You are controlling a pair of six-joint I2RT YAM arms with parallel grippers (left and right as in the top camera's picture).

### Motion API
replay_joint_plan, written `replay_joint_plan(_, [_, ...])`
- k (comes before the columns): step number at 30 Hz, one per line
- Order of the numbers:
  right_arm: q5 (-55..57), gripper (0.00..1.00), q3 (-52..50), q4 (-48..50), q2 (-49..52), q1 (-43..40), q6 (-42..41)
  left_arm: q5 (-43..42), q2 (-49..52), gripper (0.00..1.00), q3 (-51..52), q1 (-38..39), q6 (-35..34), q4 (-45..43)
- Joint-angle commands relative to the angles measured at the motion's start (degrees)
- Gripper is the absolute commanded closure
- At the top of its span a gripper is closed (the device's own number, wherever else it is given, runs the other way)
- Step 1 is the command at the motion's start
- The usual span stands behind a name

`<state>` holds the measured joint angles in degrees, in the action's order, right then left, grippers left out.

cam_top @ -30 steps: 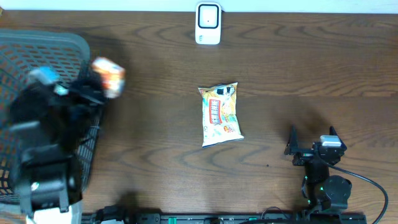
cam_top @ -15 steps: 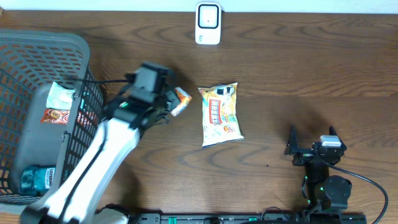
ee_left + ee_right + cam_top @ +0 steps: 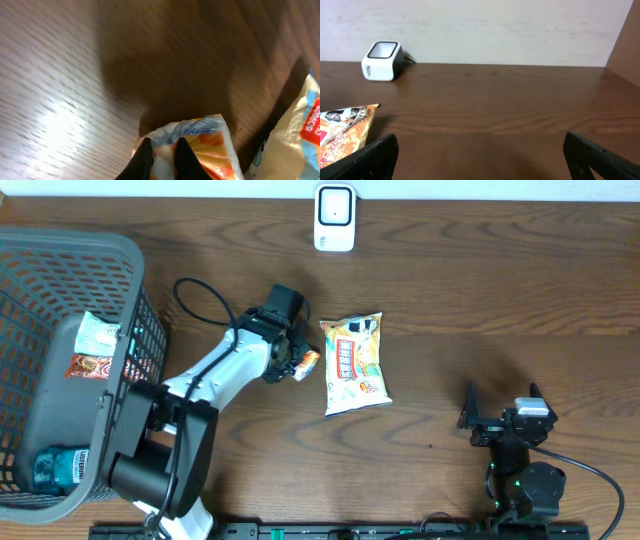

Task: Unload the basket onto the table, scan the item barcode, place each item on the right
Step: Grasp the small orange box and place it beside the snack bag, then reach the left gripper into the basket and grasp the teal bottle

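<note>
No text is legible in any view. The yellow snack bag (image 3: 354, 364) bears a red panel (image 3: 345, 361) with white characters, too small to read overhead and cut by the frame edge in the left wrist view. Print on the small orange packet (image 3: 303, 363), just left of the bag, and on the wrappers (image 3: 98, 335) in the basket (image 3: 70, 245) far left of it, is blurred.

The overhead view looks straight down on the whole table (image 3: 450, 300). The left wrist view is very close and blurred, pointing down past its fingers (image 3: 142, 160) and a packet (image 3: 200, 135). The edge at its right is probably the bag (image 3: 307, 130). The right wrist view sits low, facing level across to the scanner (image 3: 382, 60), and shares scanner and bag with overhead.
</note>
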<state>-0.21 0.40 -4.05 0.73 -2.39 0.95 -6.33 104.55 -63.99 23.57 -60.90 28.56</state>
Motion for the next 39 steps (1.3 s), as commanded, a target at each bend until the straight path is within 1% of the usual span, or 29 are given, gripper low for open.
replay_joint_plan(1, [0.0,0.01,0.0,-0.3,-0.1,-0.4,0.9,-1.6,0.1,0.92,0.0,1.1,-8.4,0.1])
replay_joint_plan(2, [0.1,0.01,0.0,-0.3,-0.1,-0.4,0.9,-1.6,0.1,0.92,0.0,1.4,-10.7,0.1])
replay_joint_plan(3, [0.1,0.01,0.0,-0.3,-0.1,-0.4,0.9,-1.6,0.1,0.88,0.0,1.6,-12.8,0.1])
replay_joint_plan(4, [0.1,0.01,0.0,-0.3,-0.1,-0.4,0.9,-1.6,0.1,0.78,0.0,1.9,-14.5,0.1])
replay_joint_plan(5, [0.1,0.01,0.0,-0.3,-0.1,-0.4,0.9,-1.6,0.1,0.74,0.0,2.1,-15.0,0.0])
replay_joint_plan(6, [0.1,0.01,0.0,-0.3,-0.1,-0.4,0.9,-1.6,0.0,0.65,0.0,2.3,-15.0,0.0])
replay_joint_plan(7, [0.1,0.01,0.0,-0.3,-0.1,-0.4,0.9,-1.6,0.0,0.53,0.0,2.6,-15.0,0.2])
replay_joint_plan(9, [0.1,0.01,0.0,-0.3,-0.1,-0.4,0.9,-1.6,-0.2,0.37,0.0,2.6,-14.8,0.5])
replay_joint_plan(11, [0.1,0.01,0.0,-0.3,-0.1,-0.4,0.9,-0.9,-0.9,0.28,-0.2,2.5,-14.3,0.9])
replay_joint_plan(14, [0.1,0.01,0.0,-0.3,-0.1,-0.4,0.9,0.6,-4.8,0.22,-1.5,1.8,-9.5,1.1])
replay_joint_plan(16, [0.1,0.01,0.0,-0.3,-0.1,-0.4,0.9,1.5,-8.2,0.2,-3.1,1.1,-4.3,1.1])
replay_joint_plan(18, [0.1,0.01,0.0,-0.3,-0.1,-0.4,0.9,1.9,-11.6,0.12,-4.7,0.2,0.7,1.2])
replay_joint_plan(19, [0.1,0.01,0.0,-0.3,-0.1,-0.4,0.9,2.4,-13.7,0.06,-5.7,-0.3,3.3,1.4])
replay_joint_plan(20, [0.1,0.01,0.0,-0.3,-0.1,-0.4,0.9,3.3,-15.8,0.02,-6.7,-0.9,5.3,2.1])
replay_joint_plan(26, [0.1,0.01,0.0,-0.3,-0.1,-0.4,0.9,10.4,-26.9,0.0,-11.3,-5.7,13.5,5.1])
replay_joint_plan(31, [0.1,0.01,0.0,-0.3,-0.1,-0.4,0.9,12.1,-34.1,0.0,-14.1,-12.0,19.4,5.3])
replay_joint_plan(35, [0.1,0.01,0.0,-0.3,-0.1,-0.4,0.9,15.3,-37.7,0.0,-16.8,-19.1,22.3,8.2])
replay_joint_plan(39, [0.1,0.01,0.0,-0.3,-0.1,-0.4,0.9,19.8,-39.5,0.02,-18.1,-28.4,22.8,12.9])
